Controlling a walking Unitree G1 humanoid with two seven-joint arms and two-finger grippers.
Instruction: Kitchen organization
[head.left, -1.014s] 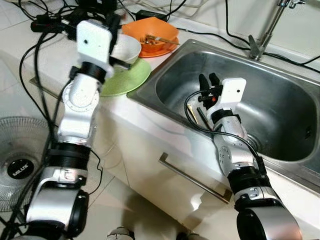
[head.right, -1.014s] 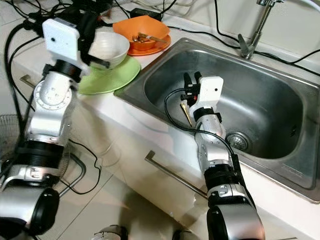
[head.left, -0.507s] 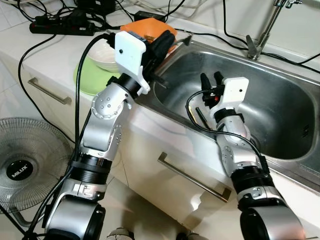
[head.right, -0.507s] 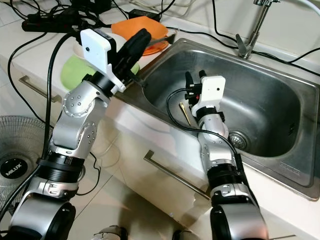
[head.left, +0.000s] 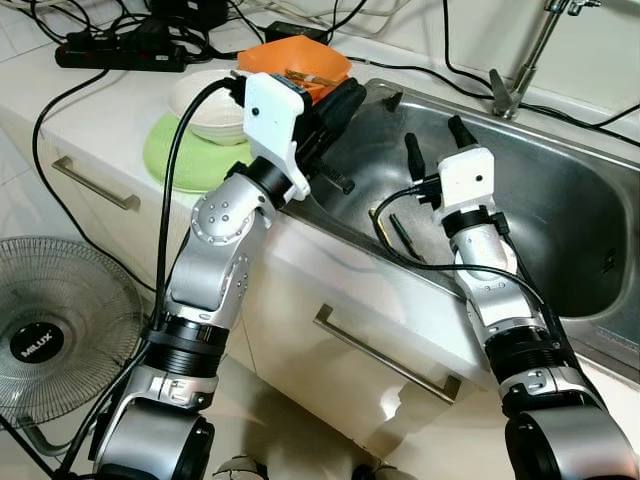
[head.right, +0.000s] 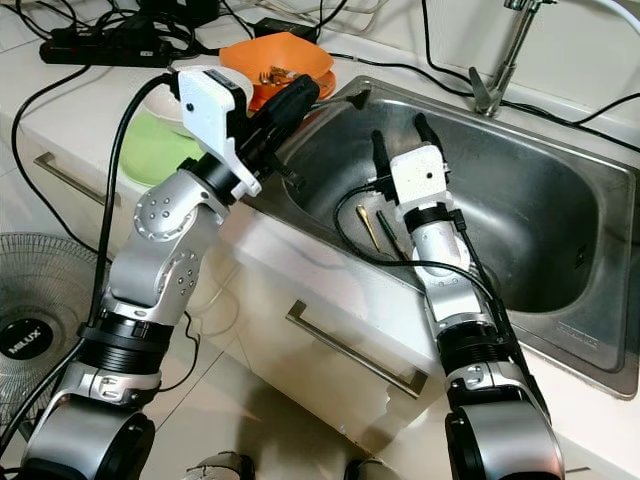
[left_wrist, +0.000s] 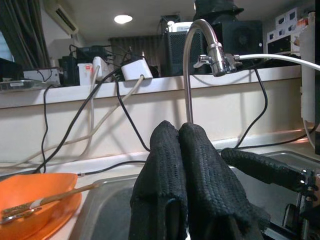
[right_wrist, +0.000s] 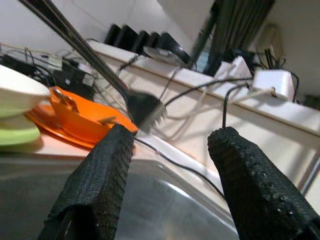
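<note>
Left eye view shows the left gripper (head.left: 337, 100) pinching a fork (right_wrist: 142, 107) that could slip into the sink (head.left: 560, 215) and hit the wide-open right gripper (head.left: 436, 142).

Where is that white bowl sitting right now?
The white bowl sits on the green plate on the counter, to the robot's left of the sink, beside the orange bowl.

Faucet (head.left: 540, 45) top is cut off by the edge.

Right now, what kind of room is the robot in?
Most likely a home kitchen: a steel sink with a tap set in a white counter, and bowls beside it.
</note>
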